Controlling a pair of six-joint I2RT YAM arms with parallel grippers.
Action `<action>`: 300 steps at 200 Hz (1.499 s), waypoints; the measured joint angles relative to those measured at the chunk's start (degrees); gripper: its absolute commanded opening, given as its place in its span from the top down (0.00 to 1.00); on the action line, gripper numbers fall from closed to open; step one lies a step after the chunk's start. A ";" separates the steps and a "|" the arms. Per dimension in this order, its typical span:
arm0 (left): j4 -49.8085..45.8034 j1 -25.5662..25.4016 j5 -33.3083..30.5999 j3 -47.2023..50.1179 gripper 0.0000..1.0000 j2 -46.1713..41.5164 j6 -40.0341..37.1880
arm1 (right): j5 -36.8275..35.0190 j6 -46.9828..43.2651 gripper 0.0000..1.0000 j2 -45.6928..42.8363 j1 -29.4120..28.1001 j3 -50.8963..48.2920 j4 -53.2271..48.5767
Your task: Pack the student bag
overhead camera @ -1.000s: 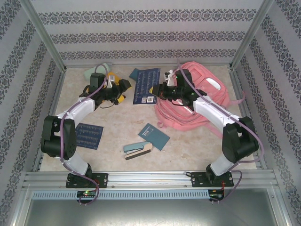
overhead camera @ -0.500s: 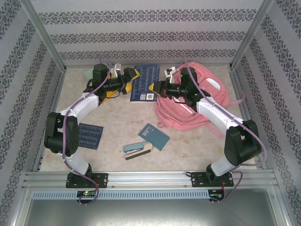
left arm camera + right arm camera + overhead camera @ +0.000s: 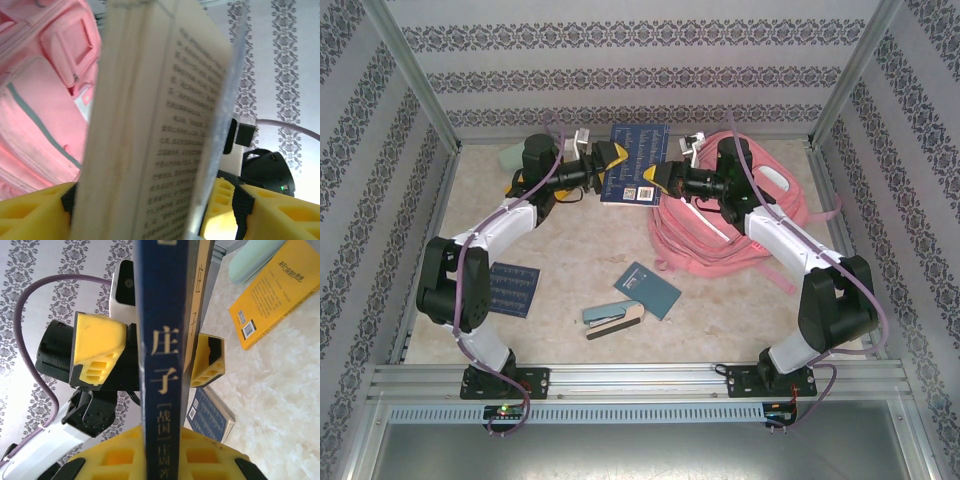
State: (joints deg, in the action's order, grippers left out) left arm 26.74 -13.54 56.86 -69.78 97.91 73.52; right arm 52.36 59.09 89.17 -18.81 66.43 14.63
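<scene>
The student bag (image 3: 720, 240), a large pink backpack, lies at the back right of the table, and its zip pockets show in the left wrist view (image 3: 40, 100). A dark blue book (image 3: 635, 165) is held up off the table with its cover facing up. My right gripper (image 3: 655, 182) is shut on its spine (image 3: 162, 365), low in the right wrist view (image 3: 162, 460). My left gripper (image 3: 608, 165) is open on the book's other side and straddles the page edge (image 3: 165, 140). A gap shows between one of its yellow fingers (image 3: 240, 210) and the cover.
On the table lie a yellow book (image 3: 272, 290), a pale green item (image 3: 510, 158) at the back left, a blue book (image 3: 510, 288) at the left, a teal book (image 3: 648, 290) and a stapler (image 3: 613, 318) in the middle. Patterned walls and metal posts (image 3: 415, 75) close in the space.
The right gripper has lifted the dark blue book higher in the air. The left gripper has swung right to it, and its fingers have narrowed around the book.
</scene>
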 measured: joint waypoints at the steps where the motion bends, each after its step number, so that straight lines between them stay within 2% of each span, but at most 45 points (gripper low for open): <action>1: 0.13 0.00 0.04 0.00 0.28 0.00 0.17 | 0.02 0.00 1.00 0.00 0.02 0.00 0.07; 33: 5.62 0.02 0.59 -0.11 0.46 1.09 4.02 | 1.07 0.92 1.00 -0.42 1.09 -0.72 1.46; 85: 11.10 0.00 1.31 -0.39 0.54 1.75 8.48 | 1.68 1.38 1.00 -0.76 1.84 -1.84 2.95; 89: 11.37 0.00 1.42 -0.50 0.57 1.75 8.70 | 1.73 1.46 1.00 -0.76 1.84 -1.90 2.99; 98: 11.76 0.00 1.46 -0.61 0.71 1.75 9.03 | 1.79 1.68 1.00 -0.76 1.84 -2.01 3.19; 105: 12.17 0.00 1.62 -0.66 0.76 1.75 9.42 | 1.99 1.90 1.00 -0.76 1.81 -2.05 3.30; 112: 12.50 0.00 1.70 -0.66 0.76 1.77 9.55 | 2.19 2.08 1.00 -0.76 1.84 -2.05 3.58; 122: 12.76 0.00 1.84 -0.74 0.70 1.81 9.64 | 2.43 2.14 1.00 -0.76 1.84 -2.05 4.02; 175: 12.44 0.00 4.13 -1.90 0.65 1.81 8.83 | 3.98 2.29 1.00 -0.76 2.23 -2.05 4.50; 194: 11.34 -0.02 4.92 -2.27 0.72 1.81 7.48 | 4.85 2.27 1.00 -0.76 2.71 -2.05 4.48; 224: 9.29 -0.02 5.75 -2.51 1.00 1.81 5.18 | 6.23 2.27 1.00 -0.76 3.32 -2.03 4.44; 236: 8.48 -0.02 5.79 -2.60 1.00 1.79 4.39 | 6.58 2.23 1.00 -0.76 3.37 -2.03 4.22; 251: 7.52 -0.02 5.81 -2.60 1.00 1.79 3.80 | 6.73 2.08 0.88 -0.76 3.61 -2.03 3.69; 255: 7.30 -0.02 5.73 -2.60 1.00 1.79 3.63 | 6.82 2.05 0.80 -0.76 3.61 -2.03 3.54; 261: 7.04 -0.04 5.64 -2.60 1.00 1.79 3.45 | 6.86 1.81 0.63 -0.76 3.72 -2.03 3.06; 265: 6.88 -0.22 5.66 -2.60 1.00 1.79 3.37 | 6.86 1.57 0.57 -0.76 3.76 -2.01 2.67; 283: 6.10 -0.35 5.70 -2.62 1.00 1.77 2.93 | 5.90 -1.66 0.55 -0.94 4.74 -2.01 -0.90; 300: 5.14 -0.33 5.55 -2.62 1.00 1.77 2.49 | 3.50 -5.90 0.50 -1.66 6.47 -1.99 -6.78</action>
State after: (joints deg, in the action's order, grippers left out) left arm 31.88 -13.87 62.41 -72.40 99.68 76.01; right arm 55.86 53.19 87.50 -12.34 64.45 7.86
